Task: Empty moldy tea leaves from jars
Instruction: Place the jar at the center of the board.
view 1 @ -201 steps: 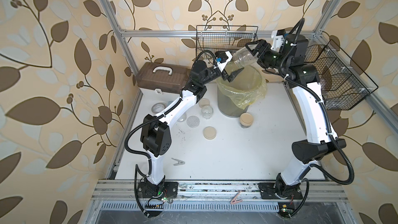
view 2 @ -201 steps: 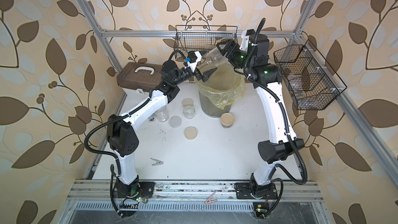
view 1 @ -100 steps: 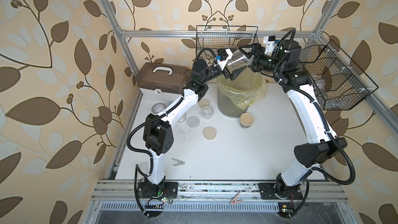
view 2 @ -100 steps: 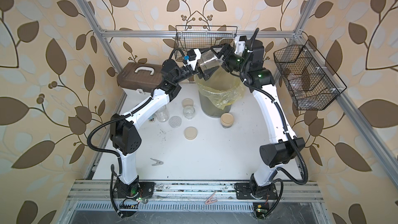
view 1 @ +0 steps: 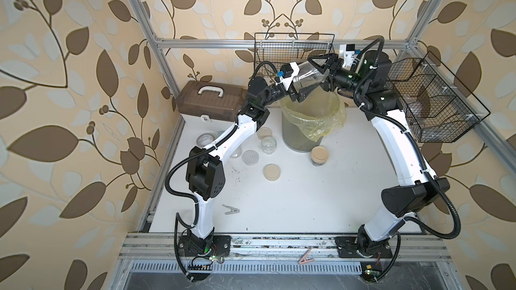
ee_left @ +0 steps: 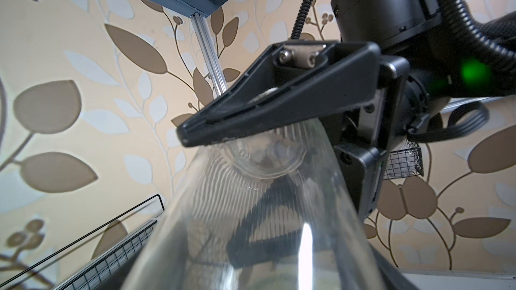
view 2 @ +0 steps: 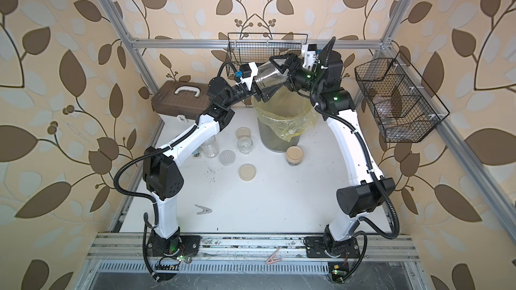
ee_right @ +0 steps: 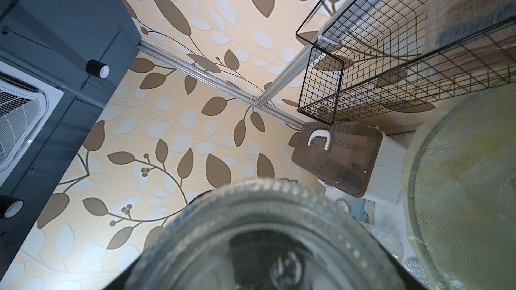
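We found the left gripper point(view 1: 296, 86) had closed in around the mouth end of the jar point(view 2: 266, 78); whether it clamped, we could not tell. The jar lay sideways above the bin point(view 1: 293, 135), apparently empty, its base pinched by the right gripper point(view 1: 318, 75). We judged a handover beginning.

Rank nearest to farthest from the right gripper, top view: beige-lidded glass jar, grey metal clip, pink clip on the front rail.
From the right gripper, gripping a clear glass jar:
1. Beige-lidded glass jar, beside the yellow-lined bin.
2. Grey metal clip, table's left side.
3. Pink clip, front rail.
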